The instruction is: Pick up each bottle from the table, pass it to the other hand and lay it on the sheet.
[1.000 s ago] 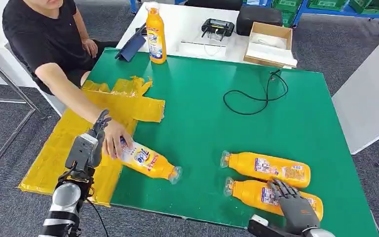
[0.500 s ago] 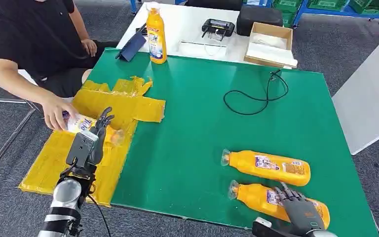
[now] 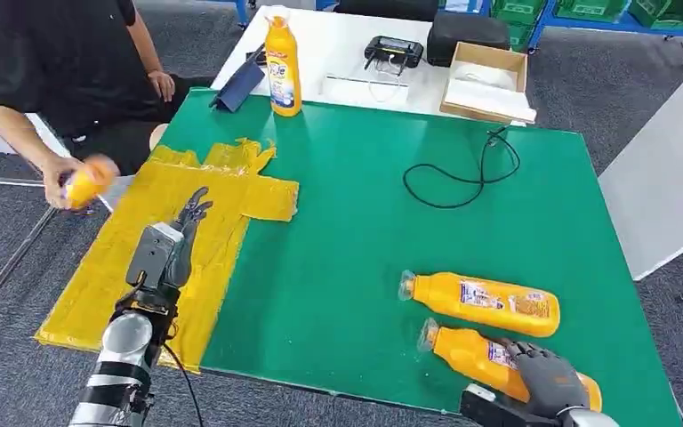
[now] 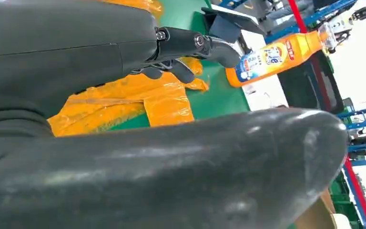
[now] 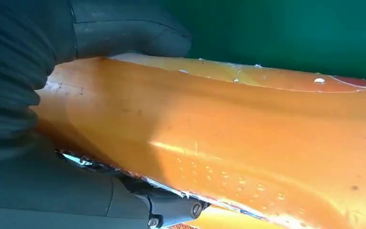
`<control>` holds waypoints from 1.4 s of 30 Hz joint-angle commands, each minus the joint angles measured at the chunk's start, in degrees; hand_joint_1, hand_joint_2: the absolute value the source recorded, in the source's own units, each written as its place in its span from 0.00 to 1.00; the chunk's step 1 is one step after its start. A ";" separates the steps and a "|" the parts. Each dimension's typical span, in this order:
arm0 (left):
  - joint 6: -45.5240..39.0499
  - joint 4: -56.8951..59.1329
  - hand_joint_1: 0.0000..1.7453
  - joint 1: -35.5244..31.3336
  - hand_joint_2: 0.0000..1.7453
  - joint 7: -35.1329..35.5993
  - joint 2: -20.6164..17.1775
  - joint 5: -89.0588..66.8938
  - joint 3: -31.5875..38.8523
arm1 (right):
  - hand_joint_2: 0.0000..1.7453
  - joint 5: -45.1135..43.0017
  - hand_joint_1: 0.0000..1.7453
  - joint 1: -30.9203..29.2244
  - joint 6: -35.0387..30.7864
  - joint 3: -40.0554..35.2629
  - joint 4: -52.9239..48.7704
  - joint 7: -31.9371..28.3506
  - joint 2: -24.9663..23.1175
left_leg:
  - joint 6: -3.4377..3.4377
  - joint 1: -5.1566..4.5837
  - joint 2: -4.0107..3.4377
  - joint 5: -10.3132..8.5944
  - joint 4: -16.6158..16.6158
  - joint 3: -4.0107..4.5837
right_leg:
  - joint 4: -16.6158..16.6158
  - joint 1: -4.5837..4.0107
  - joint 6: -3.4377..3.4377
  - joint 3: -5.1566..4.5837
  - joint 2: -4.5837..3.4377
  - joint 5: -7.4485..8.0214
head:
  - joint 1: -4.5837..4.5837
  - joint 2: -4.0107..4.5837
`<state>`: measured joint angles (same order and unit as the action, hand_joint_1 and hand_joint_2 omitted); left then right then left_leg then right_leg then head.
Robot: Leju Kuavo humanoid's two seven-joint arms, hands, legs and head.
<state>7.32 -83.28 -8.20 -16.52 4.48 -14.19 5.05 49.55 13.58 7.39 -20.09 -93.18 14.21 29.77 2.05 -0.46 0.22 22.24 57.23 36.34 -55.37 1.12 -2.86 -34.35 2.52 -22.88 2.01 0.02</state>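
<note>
**A:** Start with the green table [image 3: 365, 222]. The yellow sheet [image 3: 142, 258] lies along its left edge, and your two remaining bottles lie on their sides near the front right corner.

**B:** And the hands?

**A:** Your right hand [image 3: 547, 378] is wrapped around the near bottle [image 3: 476, 354], thumb on one side and fingers on the other, down at the base end. The far bottle [image 3: 480, 301] lies just beside it, untouched. Your left hand [image 3: 182, 227] hovers over the sheet, fingers spread, holding nothing.

**B:** How will the bottle handle?

**A:** I'd judge it full and fairly heavy, with stiff, smooth plastic that is probably slippery. Gripped at the base, the neck may droop, so a hold nearer mid-body seems safer for the pass.

**B:** Anything else?

**A:** A person's hand [image 3: 62, 178] off the table's left holds another bottle [image 3: 87, 180].
</note>
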 commanded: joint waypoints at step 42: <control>9.42 -13.13 0.00 8.74 1.00 8.33 3.54 20.44 -25.33 | 1.00 -26.40 1.00 -17.50 -3.47 -17.39 3.74 -12.47 -33.40 | -0.39 0.16 -0.75 0.16 -0.02 -0.05 | -0.16 -0.17 0.22 0.42 -0.95 0.08 | -0.07 0.00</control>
<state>16.74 -98.23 2.16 -8.61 8.57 5.86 -18.10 22.30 1.65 3.39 -31.87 -93.85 1.03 -2.67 1.75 -0.33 -0.44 22.33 57.21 36.41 -55.54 0.98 -2.72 -34.03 1.77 -22.77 1.95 0.02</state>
